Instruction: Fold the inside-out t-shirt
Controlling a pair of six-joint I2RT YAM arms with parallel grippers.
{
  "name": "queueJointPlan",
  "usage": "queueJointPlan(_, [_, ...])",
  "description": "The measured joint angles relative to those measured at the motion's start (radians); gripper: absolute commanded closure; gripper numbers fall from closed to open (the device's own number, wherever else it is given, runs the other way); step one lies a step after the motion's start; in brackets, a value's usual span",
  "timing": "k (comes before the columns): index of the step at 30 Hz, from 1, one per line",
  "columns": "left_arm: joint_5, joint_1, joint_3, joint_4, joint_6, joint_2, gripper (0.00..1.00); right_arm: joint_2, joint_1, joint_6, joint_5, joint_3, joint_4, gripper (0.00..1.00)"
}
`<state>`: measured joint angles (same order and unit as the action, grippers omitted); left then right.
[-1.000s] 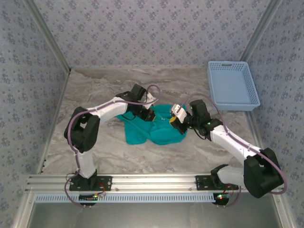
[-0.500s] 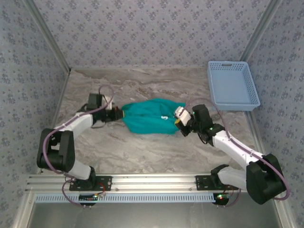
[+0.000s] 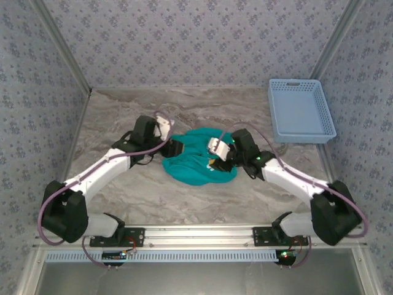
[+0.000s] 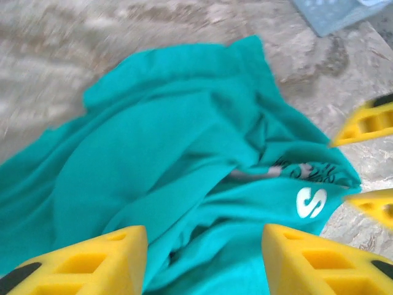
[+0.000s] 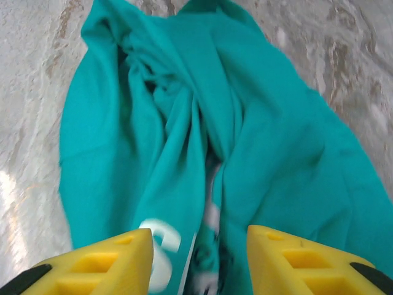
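From above, the teal t-shirt (image 3: 195,165) lies bunched on the marbled table (image 3: 123,123), well apart from the light blue basket (image 3: 301,114), toward the near left of it. The left gripper (image 3: 175,147) sits at the shirt's edge farther from the basket, and the right gripper (image 3: 210,161) at the edge nearer it. In the left wrist view, the left gripper's yellow fingers (image 4: 92,264) stand apart over loose folds and clamp nothing. A white letter print (image 4: 307,203) shows on the basket side, close to the other arm's yellow fingertips. In the right wrist view, that gripper's fingers (image 5: 301,258) are likewise spread, with creased cloth running between them but none pinched. The fabric looks light, limp and prone to bunching. It would probably handle best pinched at a single layer of hem or shoulder seam, then drawn flat, not grabbed mid-heap.
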<state>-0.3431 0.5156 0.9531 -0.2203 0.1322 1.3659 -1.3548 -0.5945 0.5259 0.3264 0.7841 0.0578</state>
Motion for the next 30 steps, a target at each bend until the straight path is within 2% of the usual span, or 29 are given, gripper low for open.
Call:
queueJointPlan(5, [0.026, 0.001, 0.050, 0.007, -0.122, 0.172, 0.46, -0.163, -0.008, -0.001, 0.034, 0.027, -0.056, 0.54])
queueJointPlan(6, [0.019, 0.000, 0.056, -0.003, -0.148, 0.205, 0.46, -0.188, -0.008, -0.001, 0.037, 0.032, -0.058, 0.59])
queueJointPlan(7, [0.007, -0.001, 0.070, -0.029, -0.178, 0.247, 0.47, -0.216, -0.008, 0.000, 0.045, 0.038, -0.057, 0.78])
queueJointPlan(8, [0.003, 0.001, 0.085, -0.047, -0.198, 0.283, 0.50, -0.239, -0.008, 0.005, 0.052, 0.043, -0.059, 0.91])
queueJointPlan(9, [0.008, 0.003, 0.099, -0.056, -0.209, 0.315, 0.54, -0.250, -0.008, 0.006, 0.057, 0.046, -0.060, 0.99])
queueJointPlan(10, [0.014, 0.005, 0.113, -0.067, -0.222, 0.348, 0.60, -0.256, -0.008, 0.007, 0.064, 0.046, -0.061, 1.00])
queueJointPlan(11, [0.023, 0.005, 0.123, -0.071, -0.231, 0.370, 0.81, -0.255, -0.007, 0.007, 0.075, 0.046, -0.063, 1.00])
queueJointPlan(12, [0.032, 0.006, 0.127, -0.075, -0.228, 0.381, 0.97, -0.251, -0.006, 0.013, 0.083, 0.045, -0.071, 1.00])
queueJointPlan(13, [0.043, 0.006, 0.132, -0.077, -0.228, 0.384, 1.00, -0.241, -0.002, 0.018, 0.094, 0.044, -0.077, 1.00])
queueJointPlan(18, [0.032, -0.051, 0.161, -0.093, -0.169, 0.320, 1.00, -0.098, 0.024, 0.085, 0.100, 0.031, -0.050, 1.00])
queueJointPlan(23, [-0.076, -0.232, 0.157, -0.079, -0.007, 0.101, 1.00, 0.076, 0.034, 0.091, -0.009, 0.078, 0.131, 1.00])
queueJointPlan(27, [-0.132, -0.341, 0.035, 0.057, 0.138, 0.007, 1.00, 0.191, 0.046, 0.026, -0.135, 0.019, 0.157, 1.00])
queueJointPlan(28, [-0.151, -0.358, -0.018, 0.098, 0.174, 0.008, 1.00, 0.206, 0.064, 0.003, -0.158, -0.012, 0.156, 0.97])
queueJointPlan(30, [-0.186, -0.371, -0.132, 0.165, 0.230, 0.056, 0.97, 0.204, 0.100, -0.037, -0.193, -0.064, 0.158, 0.82])
